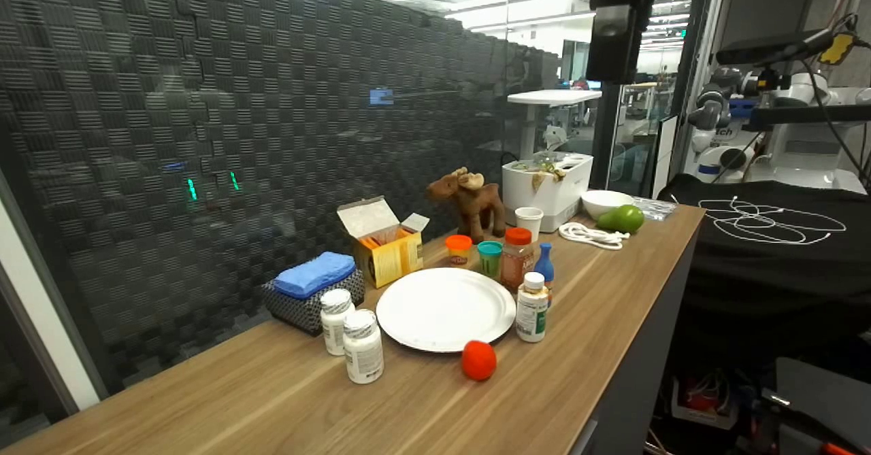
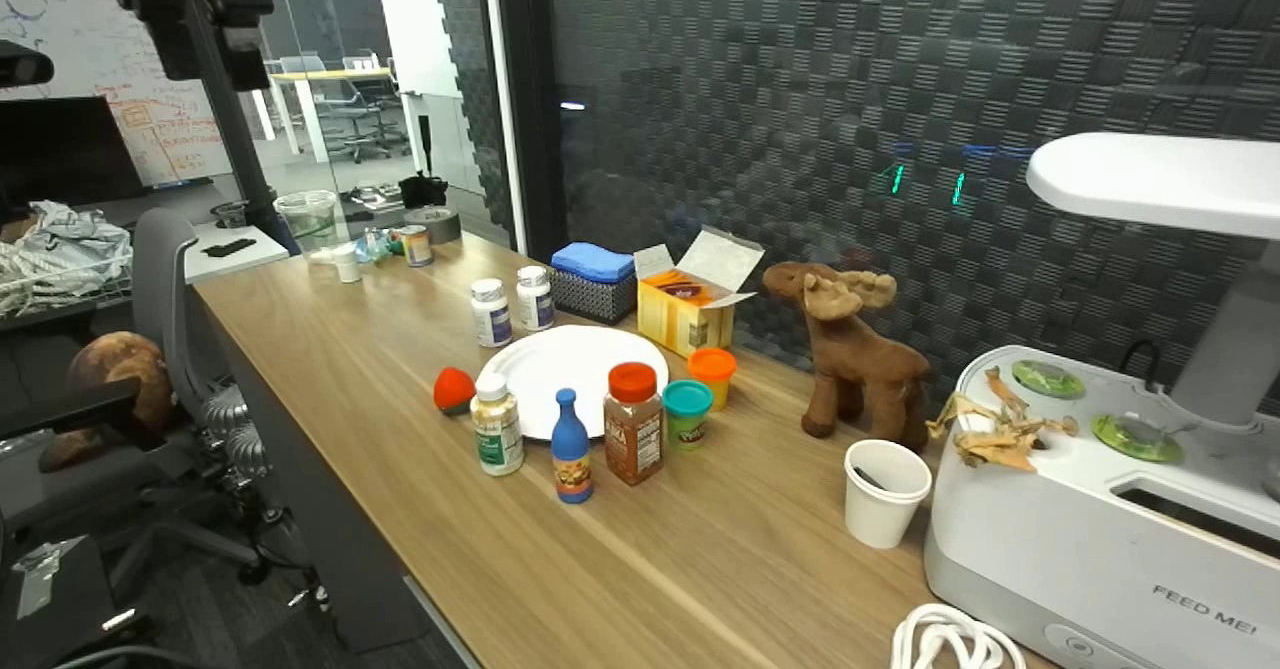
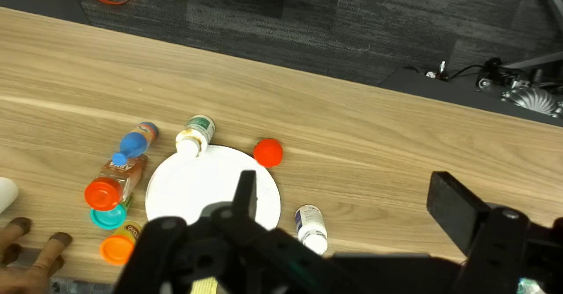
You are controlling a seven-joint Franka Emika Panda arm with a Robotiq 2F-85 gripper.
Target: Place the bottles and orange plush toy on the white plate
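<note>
Claw [image 3: 343, 193] closest, spread wide, hanging high | on the wrist view's left, green-labelled bottle [image 3: 201, 129] upright beside white plate [image 3: 198, 179], which the claw part-hides | there's the orange plush toy [image 3: 268, 152], just outside the rim, well below the claw | further right, white bottle [image 3: 309, 223], also well below
</note>
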